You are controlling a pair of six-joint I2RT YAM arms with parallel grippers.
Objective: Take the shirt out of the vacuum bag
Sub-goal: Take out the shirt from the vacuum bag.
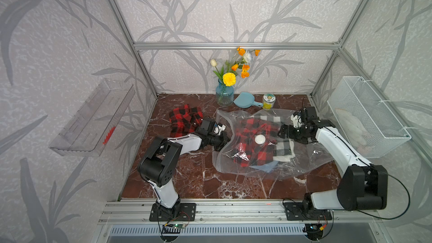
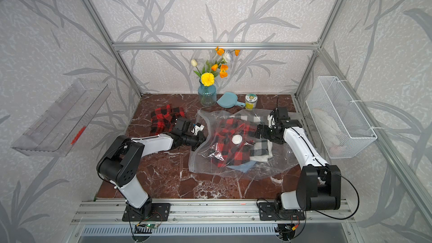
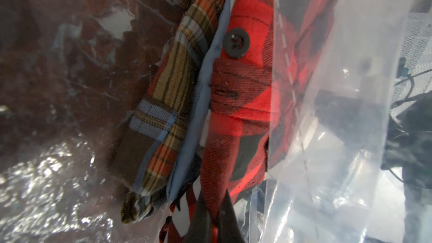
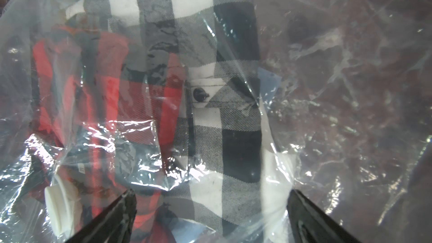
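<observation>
Clear crinkly plastic vacuum bag with its one round white valve disc lies on the marbled surface between the two hands. The left hand is clamped on a red-and-black checked shirt at the bag's mouth. The right hand hovers above the bag with its fingers spread wide, over a black-and-white checked shirt. A second red checked shirt lies outside the bag, just behind the left hand.
</observation>
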